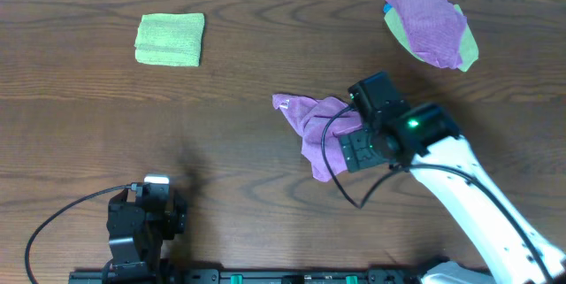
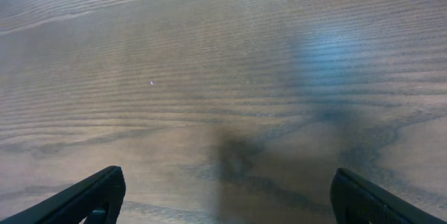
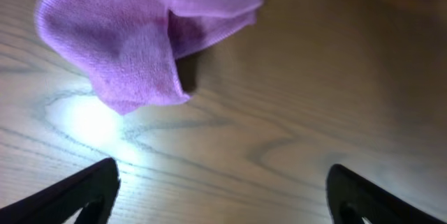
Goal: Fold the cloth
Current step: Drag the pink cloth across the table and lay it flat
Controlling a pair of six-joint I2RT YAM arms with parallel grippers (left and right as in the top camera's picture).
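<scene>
1. Nearest the rig's base, the left pincer (image 2: 227, 199) hangs low over the bare, dark wood-grain table (image 1: 230, 169). Its black fingers are spread wide with nothing between them, and it looks parked out of the way.
2. Further in, the white right arm (image 1: 478, 191) reaches to mid-table. The right pincer (image 3: 223, 192) is also spread apart and grips nothing. The crumpled purple knit cloth (image 3: 133, 42) lies just ahead of it, bunched, with one flap lapped over itself. I judge it is lining up on an edge, since the cloth needs flattening before any fold.
3. Farthest off, a neatly folded yellow-green cloth (image 1: 170, 39) sits at the far left, seemingly set aside. A loose heap of purple and green cloths (image 1: 431, 26) lies at the far right, apparently waiting.
4. I can read no brand, label or writing anywhere; only a small green light (image 1: 412, 125) glows on the right wrist.
</scene>
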